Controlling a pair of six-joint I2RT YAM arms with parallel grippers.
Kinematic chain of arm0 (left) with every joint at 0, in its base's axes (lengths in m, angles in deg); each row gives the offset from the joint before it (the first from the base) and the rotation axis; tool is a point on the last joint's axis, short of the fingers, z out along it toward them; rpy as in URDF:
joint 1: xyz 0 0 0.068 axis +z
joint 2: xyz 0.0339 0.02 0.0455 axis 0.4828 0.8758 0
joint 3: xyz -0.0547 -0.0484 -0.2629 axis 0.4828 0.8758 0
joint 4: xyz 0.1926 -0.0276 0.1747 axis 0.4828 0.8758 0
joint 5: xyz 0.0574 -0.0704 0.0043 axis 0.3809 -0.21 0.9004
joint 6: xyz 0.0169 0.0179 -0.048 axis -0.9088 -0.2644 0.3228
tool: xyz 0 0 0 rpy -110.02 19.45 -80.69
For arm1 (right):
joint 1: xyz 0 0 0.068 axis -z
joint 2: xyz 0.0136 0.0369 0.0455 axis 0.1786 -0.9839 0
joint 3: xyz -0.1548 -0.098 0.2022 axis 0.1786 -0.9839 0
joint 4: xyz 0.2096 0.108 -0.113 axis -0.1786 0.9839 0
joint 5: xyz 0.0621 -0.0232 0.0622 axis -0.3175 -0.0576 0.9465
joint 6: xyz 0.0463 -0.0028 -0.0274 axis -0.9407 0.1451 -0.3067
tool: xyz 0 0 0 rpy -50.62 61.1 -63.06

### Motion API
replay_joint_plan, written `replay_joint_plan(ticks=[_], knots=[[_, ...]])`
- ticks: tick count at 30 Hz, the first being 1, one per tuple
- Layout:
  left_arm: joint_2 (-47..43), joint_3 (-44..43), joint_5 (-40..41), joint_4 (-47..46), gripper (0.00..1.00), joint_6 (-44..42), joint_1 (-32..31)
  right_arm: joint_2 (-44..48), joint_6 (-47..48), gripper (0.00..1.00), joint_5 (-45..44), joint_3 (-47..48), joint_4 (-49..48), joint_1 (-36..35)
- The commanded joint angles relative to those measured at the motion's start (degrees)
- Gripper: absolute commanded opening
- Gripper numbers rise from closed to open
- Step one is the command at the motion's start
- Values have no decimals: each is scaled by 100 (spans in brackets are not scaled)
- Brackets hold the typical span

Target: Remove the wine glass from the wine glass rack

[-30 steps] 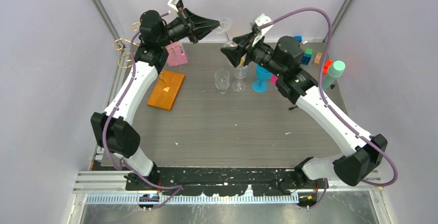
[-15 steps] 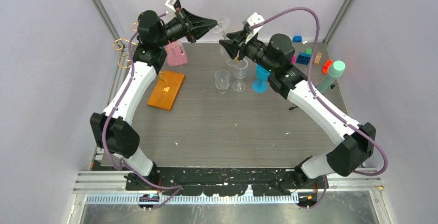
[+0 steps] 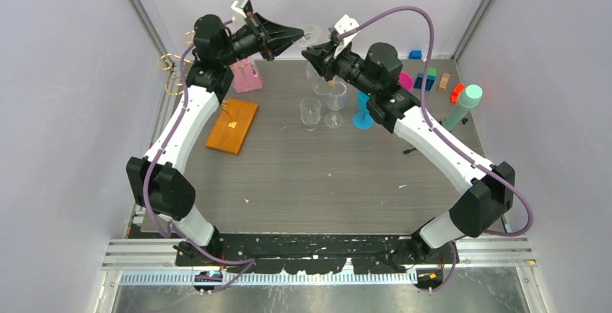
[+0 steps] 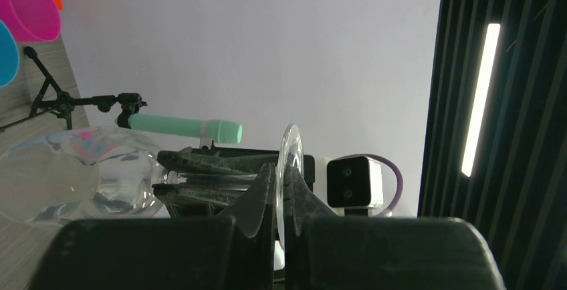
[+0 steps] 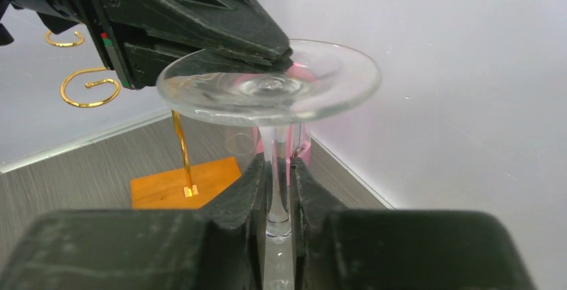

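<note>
Glass [image 5: 267, 89] off rack [image 3: 232, 125], up in air over far side of table [image 3: 303, 176], between both arms. Hangs inverted: foot on top, stem running down, bowl lowest. Left gripper [image 4: 281, 170] clamped on rim of foot, with disc edge-on between its fingers in left wrist view. Right gripper [image 5: 274, 176] closed round stem just under foot, fingers [image 5: 244, 190] pressed to either side of it. Gripper tips close together at foot, left above right, apart.

Rack well to left of glass and not touching it: orange base flat on table, gold stem upright, curled gold loops [image 3: 172, 68] showing beside left arm near left wall.

On table near bowl of held glass: tumbler [image 3: 310, 113], second stemmed glass [image 3: 334, 104] upright just beside it, blue goblet [image 3: 364, 117] next along to right. Pink object [image 3: 247, 76] beyond rack base, partly hidden by left arm. Toward far right corner: coloured blocks [image 3: 431, 78] and mint cylinder [image 3: 465, 104].
</note>
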Motion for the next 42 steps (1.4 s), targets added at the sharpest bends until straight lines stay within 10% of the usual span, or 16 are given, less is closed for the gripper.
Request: replay_joint_plan(ticks=[1,21,42], knots=[[-60,-209,-161,-145,0,-76,-34,-42,-92,5,-396,271,-412,19],[-374,263,426,119,72,-856,-32,258,-2267,0,-2640,-148,-1697,16],[-741,990,534,-705,68,-20,-147,534,-5299,0,-3891,-401,-2596,16]])
